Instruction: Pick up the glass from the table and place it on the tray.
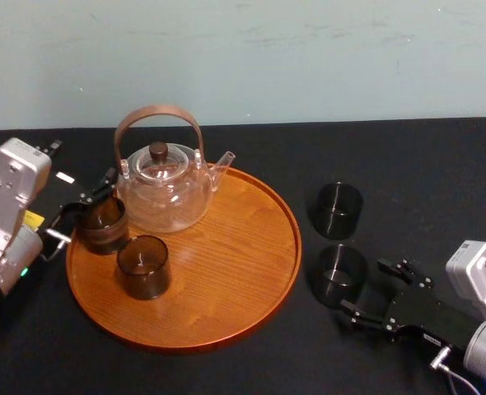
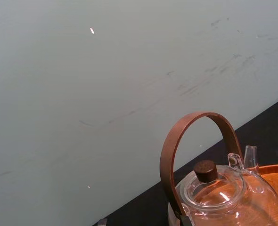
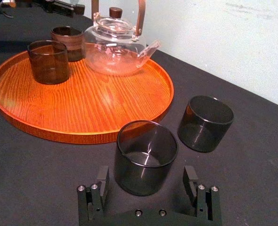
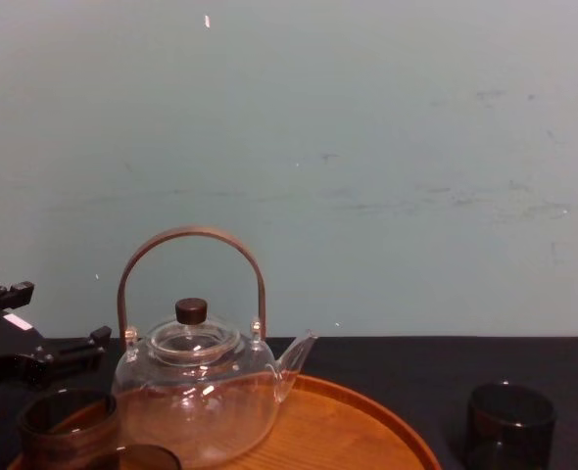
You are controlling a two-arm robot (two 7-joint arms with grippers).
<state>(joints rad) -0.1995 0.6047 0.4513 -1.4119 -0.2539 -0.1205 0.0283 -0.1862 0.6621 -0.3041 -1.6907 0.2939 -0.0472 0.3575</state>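
Released, the right gripper point(image 3: 146, 173) flanks the near dark glass tumbler point(image 3: 146, 146). Light, slick, breakable: I judge a gentle mid-wall squeeze best. Meanwhile the left gripper point(image 1: 82, 210) idles at the tray point(image 1: 226, 247) rim.

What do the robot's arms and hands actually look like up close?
Each arm ends in a boxy silver-grey housing carrying a matte black gripper. The left gripper has a yellow sticker and a small green light on its housing. The right gripper has two flat black jaws with visible screws, plus a thin cable and a blue light behind.
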